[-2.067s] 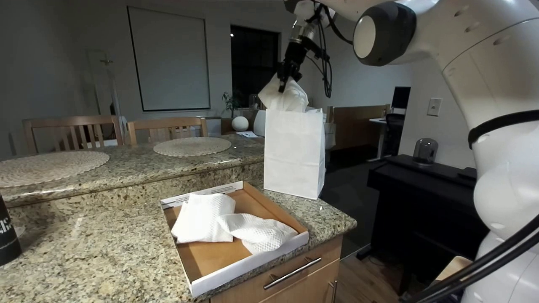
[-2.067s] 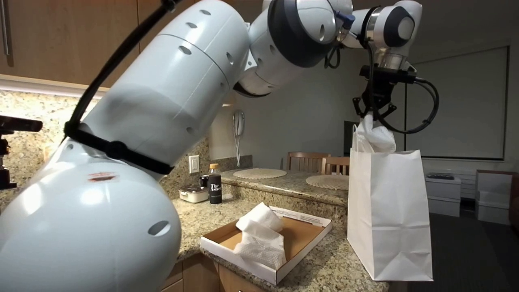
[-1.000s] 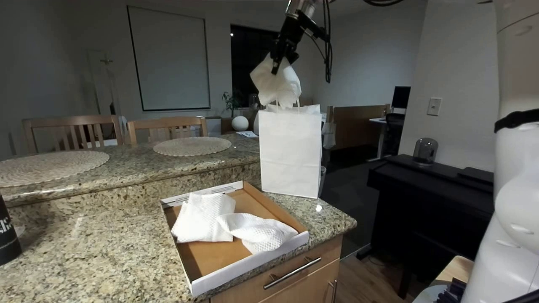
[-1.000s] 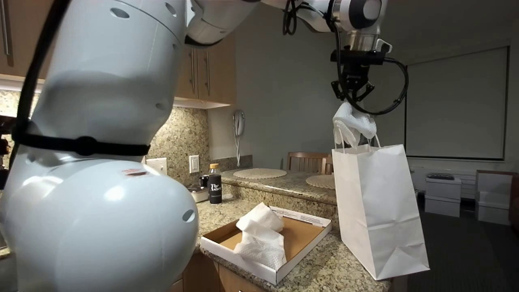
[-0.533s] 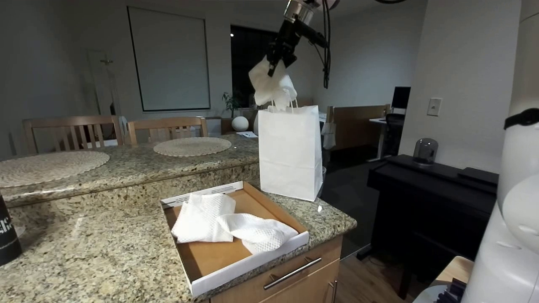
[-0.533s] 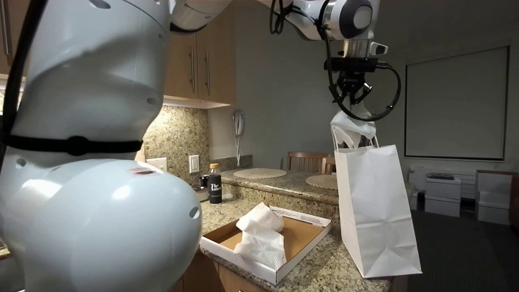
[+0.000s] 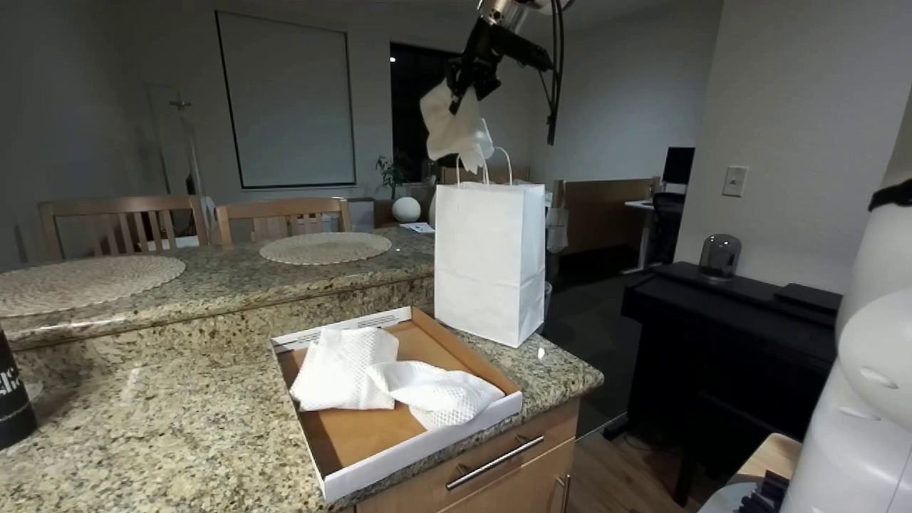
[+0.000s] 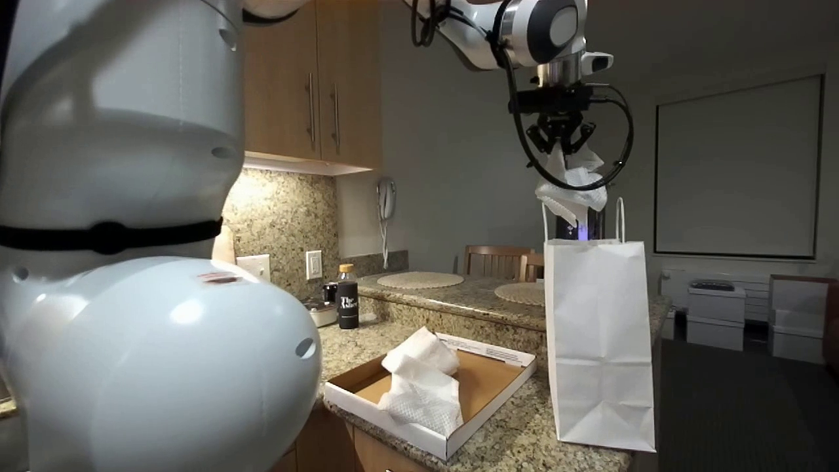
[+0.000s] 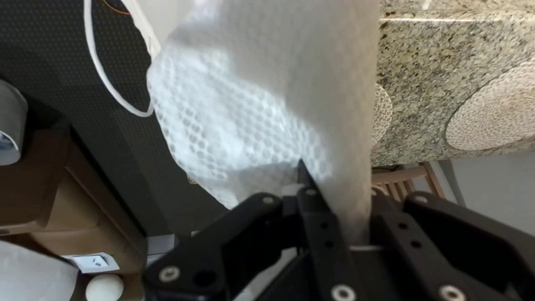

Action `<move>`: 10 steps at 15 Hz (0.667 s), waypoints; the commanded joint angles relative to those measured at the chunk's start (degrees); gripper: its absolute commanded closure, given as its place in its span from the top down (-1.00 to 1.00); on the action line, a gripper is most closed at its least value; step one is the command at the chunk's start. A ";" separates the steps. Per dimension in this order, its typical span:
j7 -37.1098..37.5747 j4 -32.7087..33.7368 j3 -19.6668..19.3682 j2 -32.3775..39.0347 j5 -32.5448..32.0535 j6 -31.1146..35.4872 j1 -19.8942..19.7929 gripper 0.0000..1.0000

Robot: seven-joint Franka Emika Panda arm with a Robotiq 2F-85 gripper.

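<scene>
My gripper [image 7: 464, 101] is shut on a crumpled white dimpled paper towel [image 7: 456, 132] and holds it above a white paper bag [image 7: 488, 263]. The gripper [image 8: 564, 151], towel [image 8: 580, 180] and bag [image 8: 600, 341] show in both exterior views. The bag stands upright at the counter corner with its loop handles up. The towel's lower end hangs by the handles; I cannot tell if they touch. In the wrist view the towel [image 9: 234, 113] fills the space between the fingers [image 9: 336, 177] and hides the right fingertip. A bag handle [image 9: 100, 69] shows left of it.
A shallow cardboard box [image 7: 342, 442] with white paper towels [image 7: 349, 370] lies beside the bag on the granite counter [image 7: 142, 442]. A dark bottle [image 8: 347, 305] stands further back. Round placemats [image 7: 326, 248] lie on the raised ledge, with chairs [image 7: 285, 208] behind.
The gripper has risen and shifted, drawing the towel up out of the bag's opening. The bag leaned and turned a little, then settled upright. The box and its towels have not moved.
</scene>
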 commanded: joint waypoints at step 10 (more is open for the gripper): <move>-1.33 -3.17 1.92 -1.24 1.20 -9.27 -6.41 -0.87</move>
